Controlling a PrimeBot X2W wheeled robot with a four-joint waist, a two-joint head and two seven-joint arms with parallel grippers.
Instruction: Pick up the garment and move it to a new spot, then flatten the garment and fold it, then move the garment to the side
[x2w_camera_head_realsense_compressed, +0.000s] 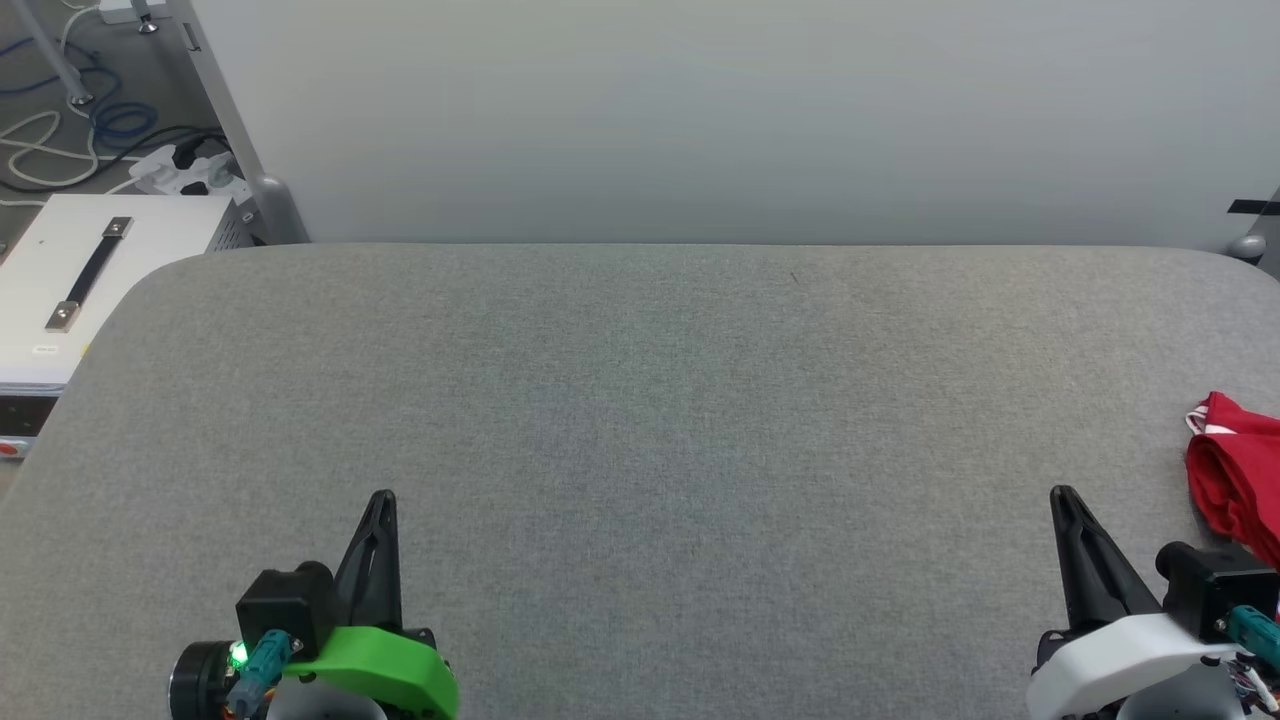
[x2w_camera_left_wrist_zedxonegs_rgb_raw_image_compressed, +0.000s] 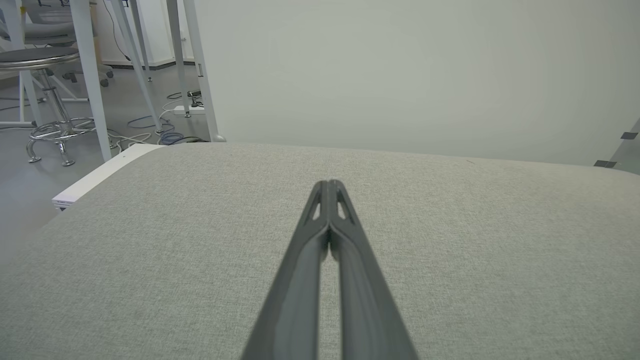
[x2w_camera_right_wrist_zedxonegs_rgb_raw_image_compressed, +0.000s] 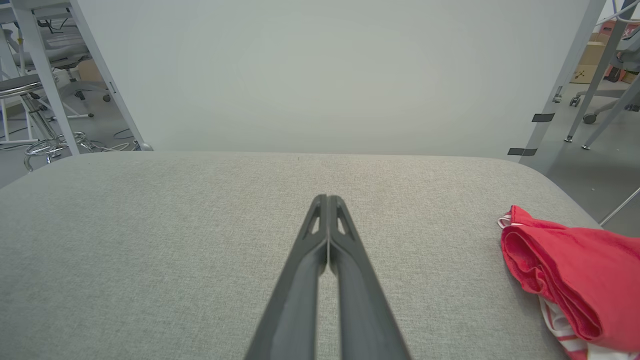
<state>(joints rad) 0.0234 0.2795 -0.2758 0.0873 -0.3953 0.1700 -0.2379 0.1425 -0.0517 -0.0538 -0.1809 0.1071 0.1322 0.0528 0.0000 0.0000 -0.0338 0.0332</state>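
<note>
Left claw (x2w_camera_head_realsense_compressed: 383, 497), right claw (x2w_camera_head_realsense_compressed: 1062, 493) both pinched closed, empty, over table (x2w_camera_head_realsense_compressed: 640, 400) front edge; red shirt (x2w_camera_head_realsense_compressed: 1235, 480) bunched at right edge.

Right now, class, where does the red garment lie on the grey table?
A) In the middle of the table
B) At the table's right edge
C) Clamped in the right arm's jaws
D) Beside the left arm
B: the garment lies bunched at the right edge of the table, off to the side of the right arm's jaws, which are shut on nothing.
</note>
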